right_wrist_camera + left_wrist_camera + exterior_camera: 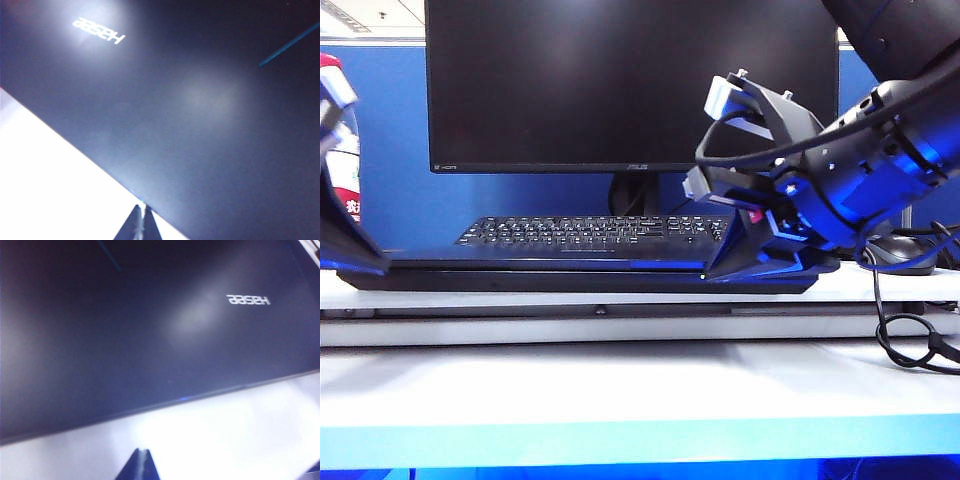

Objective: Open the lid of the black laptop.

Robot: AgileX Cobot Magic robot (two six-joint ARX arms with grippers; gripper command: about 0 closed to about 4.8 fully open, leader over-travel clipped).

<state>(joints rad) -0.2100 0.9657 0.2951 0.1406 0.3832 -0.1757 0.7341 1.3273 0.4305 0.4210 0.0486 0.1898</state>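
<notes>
The black laptop [580, 272] lies flat and shut across the centre of the exterior view on the white table [620, 400], its front edge facing the camera with bare table in front. Behind it stand a black keyboard [590, 232] and an ASUS monitor [630, 80]. The right gripper [760, 262] sits at the laptop's right front corner, fingers pressed together to a narrow point; the left gripper [355, 258] sits at the left end, and in its wrist view its tips also meet with no gap. The lid [150, 330] is plain matte black with a white Hasee logo [248, 300], its edge meeting the table just beyond the fingertips [142, 225].
</notes>
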